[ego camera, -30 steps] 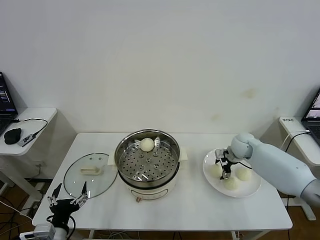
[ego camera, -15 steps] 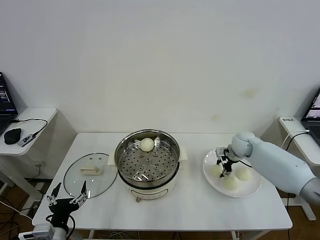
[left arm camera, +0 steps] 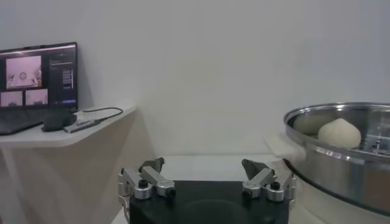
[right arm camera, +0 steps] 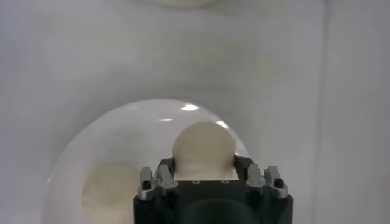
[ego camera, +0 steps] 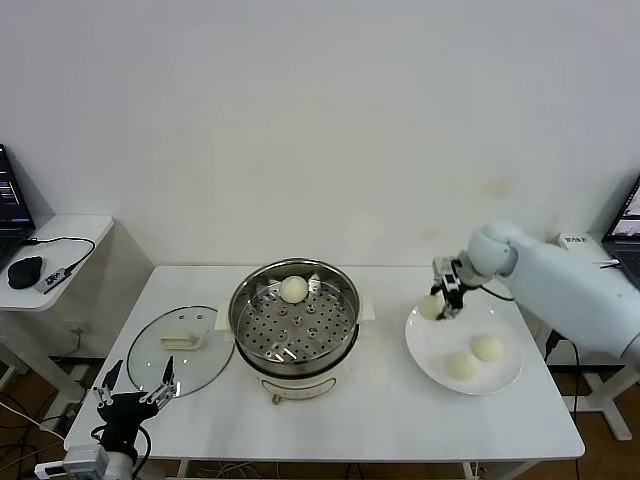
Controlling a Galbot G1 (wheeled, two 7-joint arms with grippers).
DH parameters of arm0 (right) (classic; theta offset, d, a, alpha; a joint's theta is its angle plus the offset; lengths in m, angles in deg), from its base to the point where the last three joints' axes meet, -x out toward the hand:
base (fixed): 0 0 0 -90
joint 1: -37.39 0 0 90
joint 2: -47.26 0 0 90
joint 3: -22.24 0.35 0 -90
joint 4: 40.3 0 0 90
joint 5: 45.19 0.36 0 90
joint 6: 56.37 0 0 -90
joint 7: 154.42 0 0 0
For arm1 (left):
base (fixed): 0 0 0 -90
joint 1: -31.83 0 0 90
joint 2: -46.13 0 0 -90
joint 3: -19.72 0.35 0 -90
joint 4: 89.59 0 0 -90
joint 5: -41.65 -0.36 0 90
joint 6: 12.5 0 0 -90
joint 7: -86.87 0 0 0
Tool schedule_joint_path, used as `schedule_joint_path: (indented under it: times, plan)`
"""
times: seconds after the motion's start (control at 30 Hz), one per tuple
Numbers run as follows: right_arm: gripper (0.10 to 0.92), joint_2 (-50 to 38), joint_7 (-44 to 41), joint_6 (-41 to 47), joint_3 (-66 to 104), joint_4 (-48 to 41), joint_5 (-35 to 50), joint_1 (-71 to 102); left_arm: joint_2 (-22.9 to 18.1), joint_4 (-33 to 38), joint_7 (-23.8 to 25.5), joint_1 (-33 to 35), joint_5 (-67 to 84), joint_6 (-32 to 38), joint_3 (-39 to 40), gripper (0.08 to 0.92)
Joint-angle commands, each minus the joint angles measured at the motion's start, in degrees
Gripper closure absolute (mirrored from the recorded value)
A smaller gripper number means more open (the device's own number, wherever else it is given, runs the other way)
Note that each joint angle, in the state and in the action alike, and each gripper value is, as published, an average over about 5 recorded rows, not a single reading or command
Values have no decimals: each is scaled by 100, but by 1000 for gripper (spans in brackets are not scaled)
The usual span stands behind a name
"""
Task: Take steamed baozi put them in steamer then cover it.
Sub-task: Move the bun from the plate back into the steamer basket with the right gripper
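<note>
A: What had just changed?

B: The right end effector had been down on the white plate among three buns a second before; now it stood lifted above the plate's far-left rim, its fingers closed only part-way on one steamed baozi; the right wrist view showed that bun seated between the fingers, with the plate below it.

A: And what did that mean for the job?

B: I judged the second pick as made and the carry to the steamer as the step in hand; one bun already lay at the far side of the perforated tray; two buns were left on the plate near the desk's right edge; the cover lay flat on the desk near its left edge, just beside the steamer, so covering was not yet due.

A: Was the path open?

B: Between the plate and the steamer the desk showed only a bare strip; the steamer's rim stood raised, so the held bun would probably need to pass above it; most of the tray's near side was free for a drop.

A: The other arm?

B: The left end effector hung with fingers spread wide off the desk's front-left corner, holding nothing; it sat close to the cover's near edge, yet apart from it.
</note>
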Motion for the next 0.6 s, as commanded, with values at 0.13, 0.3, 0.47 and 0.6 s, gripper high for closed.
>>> schedule_joint_path:
  times: [0.13, 0.3, 0.47, 0.6]
  plan:
    - [403, 560, 449, 980, -1294, 998, 2109, -2154, 42, 7, -3, -17, 9, -5, 4, 177]
    - [398, 1290, 879, 1360, -1357, 1128, 2827, -2090, 63, -26, -12, -55, 21, -13, 1, 177]
    - [393, 2177, 1252, 1696, -1424, 913, 3264, -1880, 68, -34, -13, -59, 18, -15, -5, 177]
    - [389, 2767, 1510, 1955, -1409, 591, 3454, -1565, 70, -44, -17, -73, 18, -13, -40, 177]
